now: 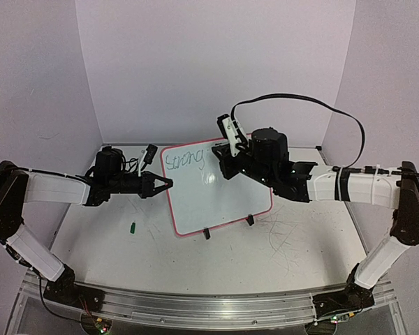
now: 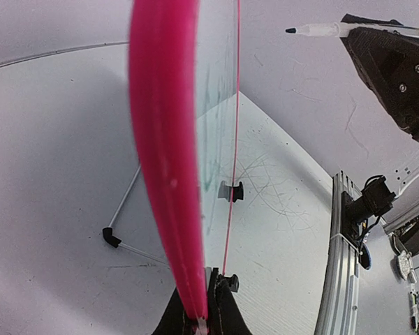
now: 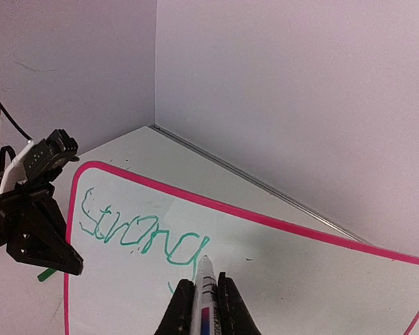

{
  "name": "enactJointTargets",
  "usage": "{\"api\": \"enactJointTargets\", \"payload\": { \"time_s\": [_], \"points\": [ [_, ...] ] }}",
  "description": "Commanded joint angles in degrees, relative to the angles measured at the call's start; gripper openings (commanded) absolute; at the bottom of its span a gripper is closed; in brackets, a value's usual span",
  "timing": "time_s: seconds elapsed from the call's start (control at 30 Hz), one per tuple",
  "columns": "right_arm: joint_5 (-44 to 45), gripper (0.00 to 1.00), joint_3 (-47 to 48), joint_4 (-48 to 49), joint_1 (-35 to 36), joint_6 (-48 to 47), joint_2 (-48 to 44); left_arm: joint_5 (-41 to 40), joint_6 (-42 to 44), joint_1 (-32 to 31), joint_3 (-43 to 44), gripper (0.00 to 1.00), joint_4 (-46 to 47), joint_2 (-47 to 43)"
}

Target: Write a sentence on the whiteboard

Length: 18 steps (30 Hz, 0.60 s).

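Currently the sentence (image 3: 143, 239) on the whiteboard (image 3: 321, 279) reads "Strong".

whiteboard (image 3: 321, 279) bottom inside frame edge

We are reaching our left white-and-black jointed arm (image 1: 52, 188) in from the left side, elbow raised and forearm running level. Its black two-finger left gripper (image 1: 169, 183) is pointing right, with the jaws pinching tight on the pink-red rim of the rounded white whiteboard (image 1: 223, 202). We are stretching our right white-and-black jointed arm (image 1: 356, 187) in from the right side in the same way, wrist bending down, and its black two-finger right gripper (image 3: 201, 307) is clamping a slim white marker pen (image 3: 204, 279) between closed fingers, tip pointing forward.
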Motion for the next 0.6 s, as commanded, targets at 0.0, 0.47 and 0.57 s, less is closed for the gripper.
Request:
{"api": "enactJointTargets", "payload": {
  "time_s": [0.0, 0.47, 0.57],
  "points": [
    [-0.1, 0.00, -0.7, 0.8, 0.2, -1.2, -1.2, -8.4, 5.7, 0.3, 2.0, 0.00, -1.6, 0.1],
    [0.5, 0.00, -0.9, 0.9, 0.4, -1.4, -0.6, -8.6, 5.9, 0.3, 2.1, 0.00, -2.0, 0.1],
    [0.2, 0.00, -0.7, 0.9, 0.5, -1.5, -0.5, -8.4, 5.9, 0.3, 2.2, 0.00, -2.0, 0.2]
  ]
}}
